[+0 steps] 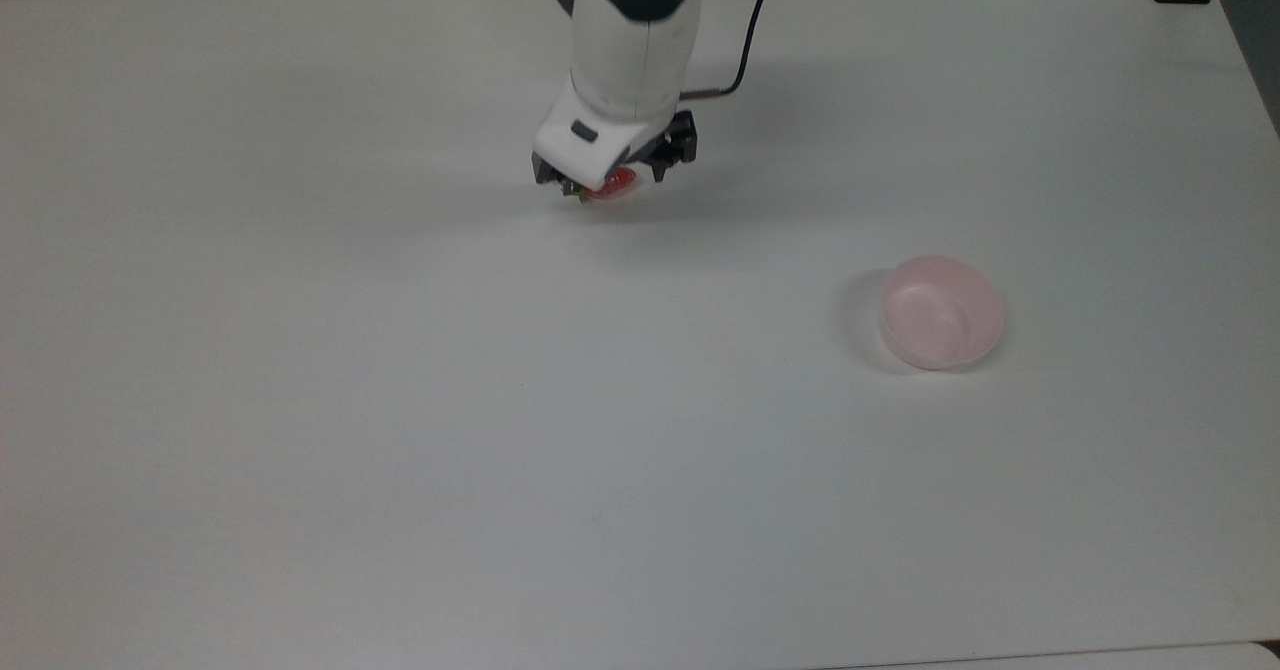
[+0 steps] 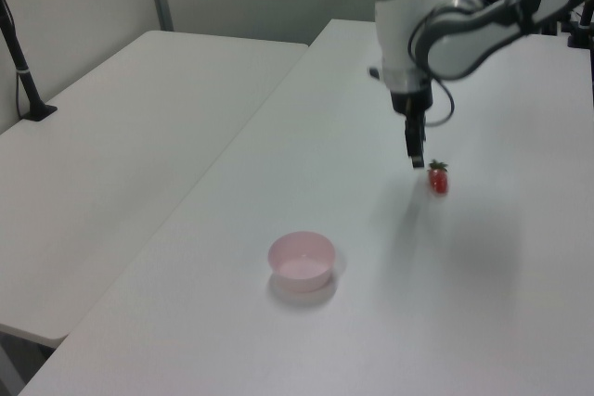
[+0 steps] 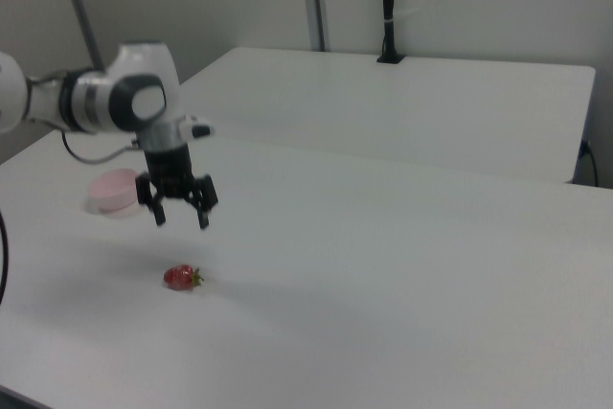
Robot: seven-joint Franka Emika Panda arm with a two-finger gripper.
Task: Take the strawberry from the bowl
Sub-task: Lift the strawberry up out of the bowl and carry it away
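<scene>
- Tool (image 3: 179, 216): fingers spread wide, holding nothing, raised clear above the table (image 1: 400, 450).
- Strawberry (image 3: 180, 278): lying on its side on the bare table, below the tool and apart from it; partly hidden under the tool in the top view (image 1: 612, 186).
- Bowl (image 1: 941, 311): upright, nothing in it, well apart from the strawberry, toward the top view's right.
</scene>
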